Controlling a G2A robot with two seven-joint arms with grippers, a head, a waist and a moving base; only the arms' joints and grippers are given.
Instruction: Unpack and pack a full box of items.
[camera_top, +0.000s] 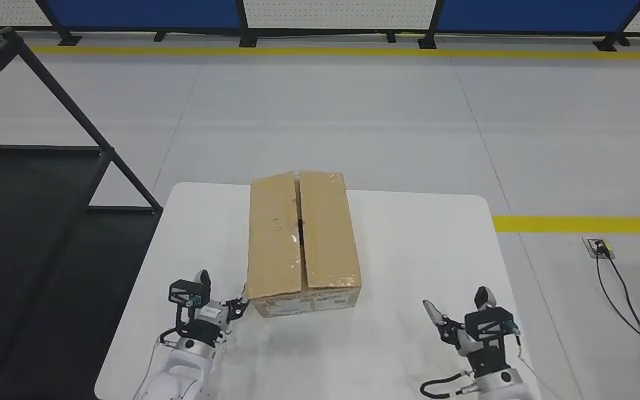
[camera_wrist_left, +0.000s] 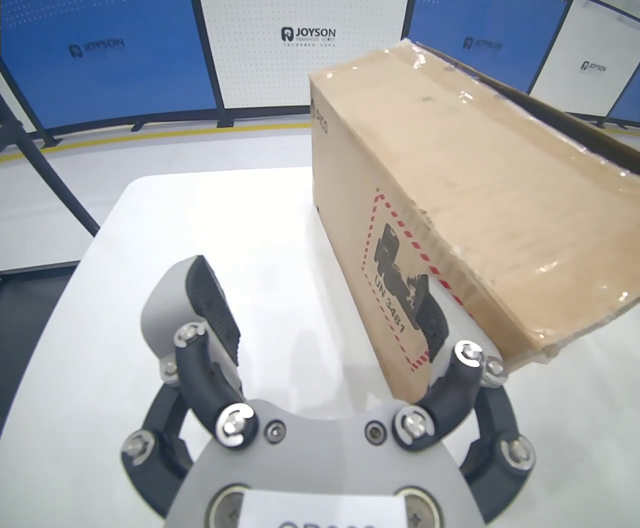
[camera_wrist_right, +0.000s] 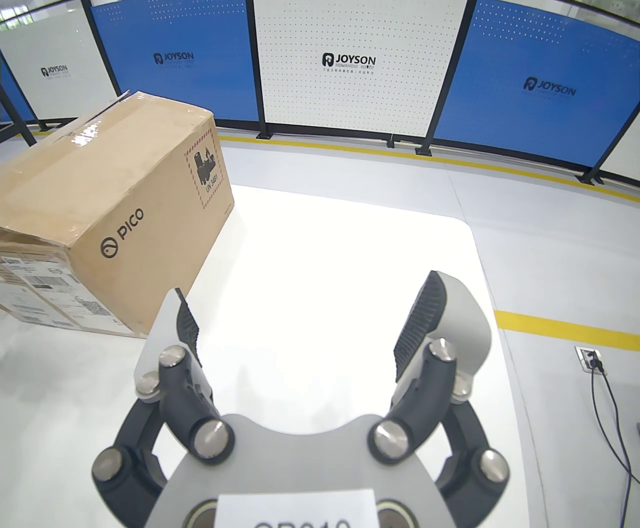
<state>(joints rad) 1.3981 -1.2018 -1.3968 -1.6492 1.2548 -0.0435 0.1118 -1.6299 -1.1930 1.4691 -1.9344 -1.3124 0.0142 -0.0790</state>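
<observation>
A closed brown cardboard box (camera_top: 303, 242) lies lengthwise in the middle of the white table (camera_top: 420, 260), its two top flaps meeting along a centre seam. My left gripper (camera_top: 222, 300) is open at the box's near left corner, and in the left wrist view one black pad (camera_wrist_left: 425, 312) sits right against the box's long side (camera_wrist_left: 450, 200) while the other pad (camera_wrist_left: 212, 305) stands free over the table. My right gripper (camera_top: 455, 312) is open over bare table near the front right, well apart from the box (camera_wrist_right: 115, 200).
The table's front edge lies close to both grippers, and its right edge close to the right one. Bare tabletop stretches to the right of the box (camera_wrist_right: 350, 250). A black metal frame (camera_top: 60, 120) stands on the floor to the left. Blue and white panels (camera_wrist_right: 350, 65) line the far side.
</observation>
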